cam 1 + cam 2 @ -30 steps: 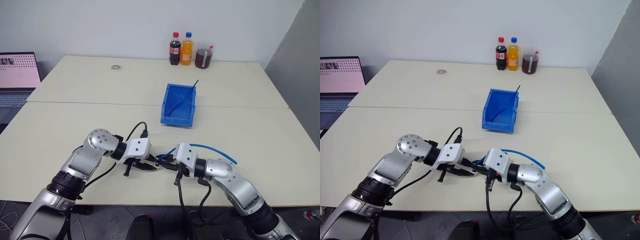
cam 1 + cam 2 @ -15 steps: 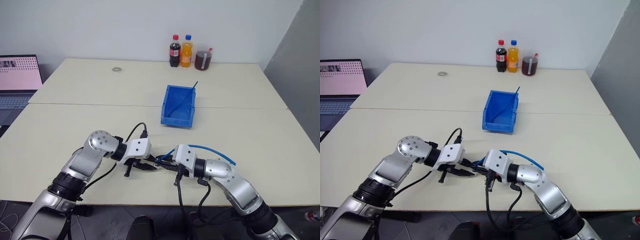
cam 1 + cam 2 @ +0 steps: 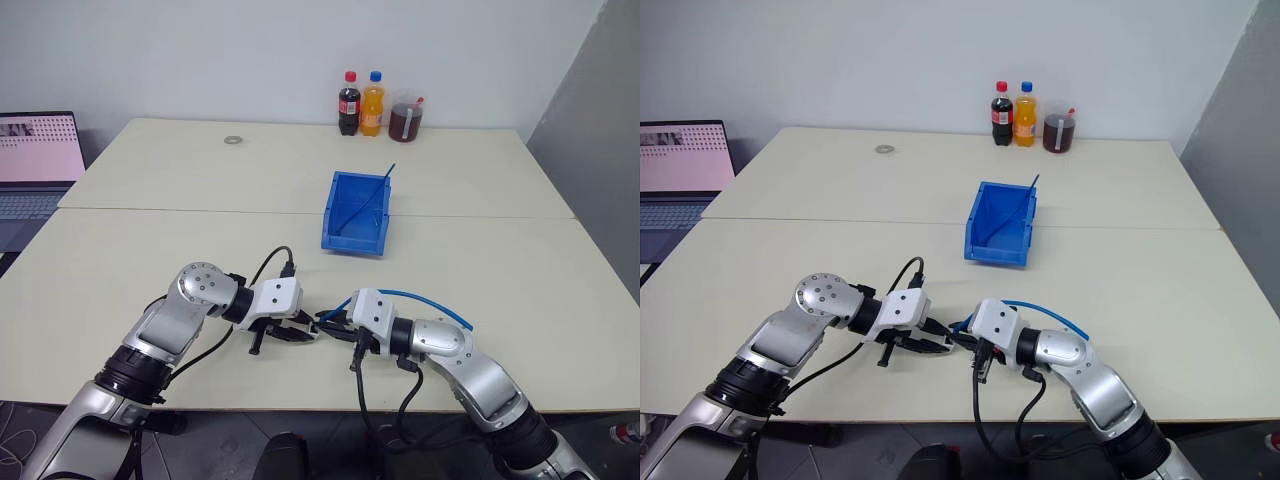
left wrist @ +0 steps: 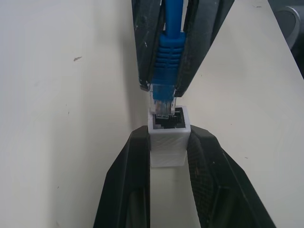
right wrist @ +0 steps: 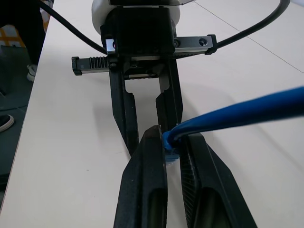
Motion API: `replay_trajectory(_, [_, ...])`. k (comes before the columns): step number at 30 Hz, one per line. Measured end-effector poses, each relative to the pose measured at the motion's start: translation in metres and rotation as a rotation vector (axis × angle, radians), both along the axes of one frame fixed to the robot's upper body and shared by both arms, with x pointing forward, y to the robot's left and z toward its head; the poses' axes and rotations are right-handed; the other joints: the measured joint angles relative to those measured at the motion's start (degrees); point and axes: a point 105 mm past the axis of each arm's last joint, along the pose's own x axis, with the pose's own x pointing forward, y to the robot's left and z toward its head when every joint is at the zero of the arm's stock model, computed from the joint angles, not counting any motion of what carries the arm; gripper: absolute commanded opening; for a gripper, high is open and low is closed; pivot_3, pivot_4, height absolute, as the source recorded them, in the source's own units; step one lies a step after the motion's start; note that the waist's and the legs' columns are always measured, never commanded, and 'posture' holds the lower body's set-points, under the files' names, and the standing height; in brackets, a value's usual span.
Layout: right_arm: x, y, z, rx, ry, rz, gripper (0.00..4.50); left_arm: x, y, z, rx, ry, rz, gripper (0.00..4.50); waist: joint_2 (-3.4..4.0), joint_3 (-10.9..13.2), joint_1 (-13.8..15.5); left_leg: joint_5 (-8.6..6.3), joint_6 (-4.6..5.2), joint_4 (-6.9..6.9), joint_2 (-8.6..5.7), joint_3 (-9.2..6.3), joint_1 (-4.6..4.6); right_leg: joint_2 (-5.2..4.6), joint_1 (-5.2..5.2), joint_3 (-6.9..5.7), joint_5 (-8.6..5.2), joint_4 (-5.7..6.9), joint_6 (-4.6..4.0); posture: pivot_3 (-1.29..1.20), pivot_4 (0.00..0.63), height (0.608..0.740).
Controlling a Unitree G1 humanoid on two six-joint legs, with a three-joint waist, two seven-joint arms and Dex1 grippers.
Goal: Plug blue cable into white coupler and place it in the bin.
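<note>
Both arms: silver-grey shells, black joint rings, white wrist housings. Left claw (image 3: 296,335) and right claw (image 3: 325,330) have textured black fingers. Black cables loop off each wrist.

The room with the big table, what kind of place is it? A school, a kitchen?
Probably an office or a lab workroom, not a kitchen. Two plain cream tables stand pushed together against a bare white wall, an open laptop sits at one side, and a royal-blue plastic storage bin rests on top.
</note>
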Motion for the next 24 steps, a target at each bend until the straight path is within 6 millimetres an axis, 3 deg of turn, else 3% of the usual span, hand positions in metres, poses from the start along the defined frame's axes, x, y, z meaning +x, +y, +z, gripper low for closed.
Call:
replay_trajectory(12, [0.001,0.01,0.0,-0.021,-0.022,0.014,0.1,0.0,-0.001,-0.002,-0.001,0.001,0.009,0.76,0.07,-0.2,0.0,0.0,0.0,0.0,0.01,0.0,0.03,-0.02,0.01,0.0,-0.02,-0.01,-0.04,0.0,0.15,0.74])
replay_trajectory(24, [-0.002,0.0,-0.011,-0.058,-0.001,0.001,0.09,0.0,-0.003,-0.003,-0.003,0.0,0.008,0.76,0.1,-0.5,0.1,0.0,0.01,0.0,0.01,0.0,0.05,-0.08,0.04,0.04,-0.17,-0.03,-0.28,0.0,0.15,0.74])
